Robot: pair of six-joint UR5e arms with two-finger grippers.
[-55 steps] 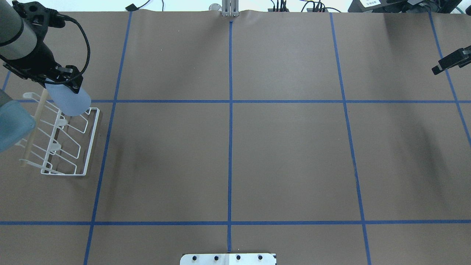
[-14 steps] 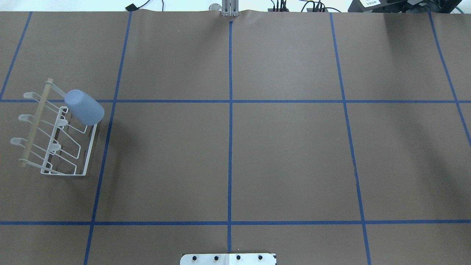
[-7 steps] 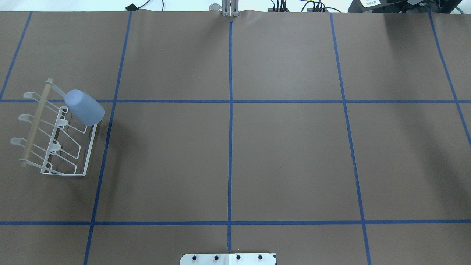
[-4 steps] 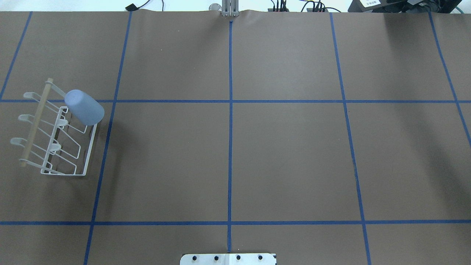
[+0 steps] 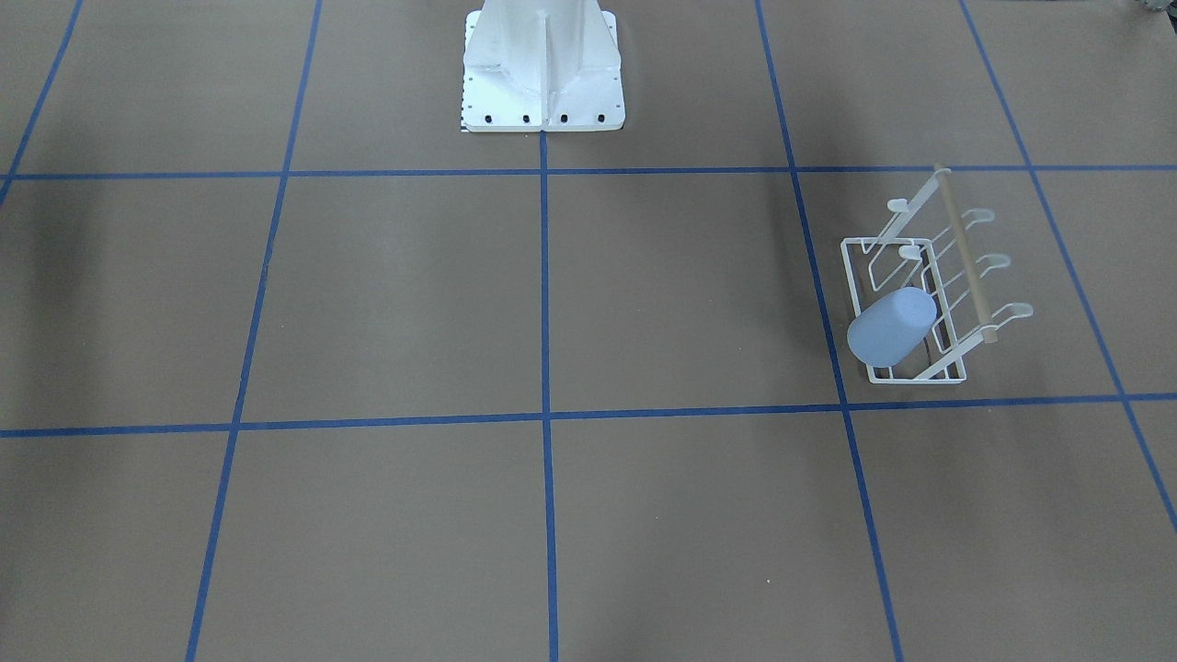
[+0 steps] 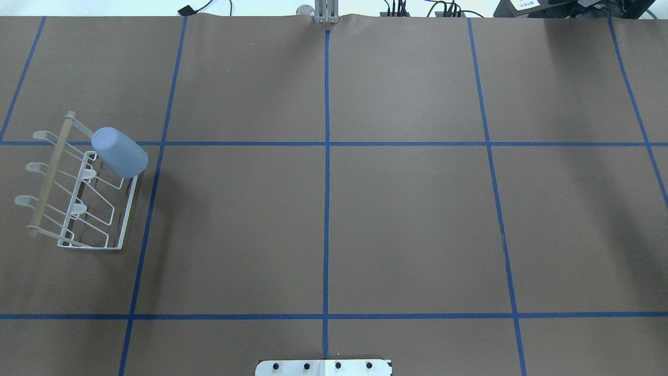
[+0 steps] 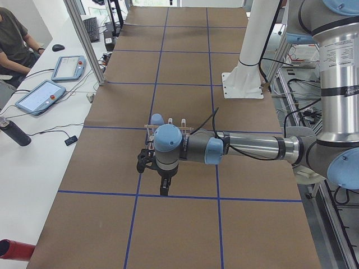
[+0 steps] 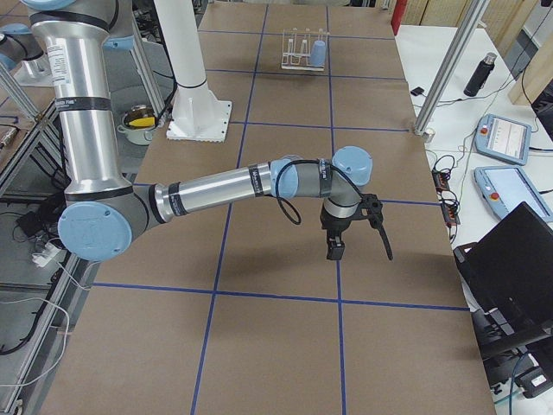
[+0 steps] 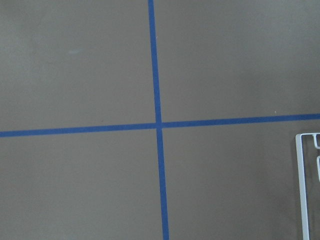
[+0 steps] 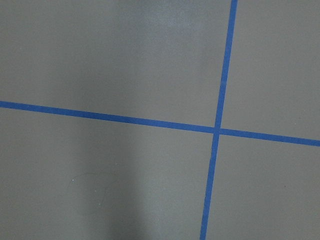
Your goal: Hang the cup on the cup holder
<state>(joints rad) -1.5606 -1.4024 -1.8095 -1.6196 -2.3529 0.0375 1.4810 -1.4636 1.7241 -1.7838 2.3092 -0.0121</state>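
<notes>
The pale blue cup (image 6: pixel 120 152) sits tilted, mouth down, over the end prong of the white wire cup holder (image 6: pixel 128 209) at the table's left side. The front-facing view shows the cup (image 5: pixel 890 328) at the near end of the cup holder (image 5: pixel 963 248). No gripper touches it. My left gripper (image 7: pixel 164 185) hangs above the table just short of the rack in the exterior left view. My right gripper (image 8: pixel 335 251) hangs over the bare table far from the rack (image 8: pixel 298 47). I cannot tell whether either is open or shut.
The white pedestal (image 5: pixel 542 74) with black bolts stands at the robot's side of the table. A corner of the rack's frame (image 9: pixel 300 190) shows at the left wrist view's right edge. A person, tablets (image 7: pixel 42 96) and a bottle are beside the table.
7.6 s ago my left gripper held the cup over the rack. It has since let go and left the overhead view. The cup has stayed on the prong for the last two seconds.
</notes>
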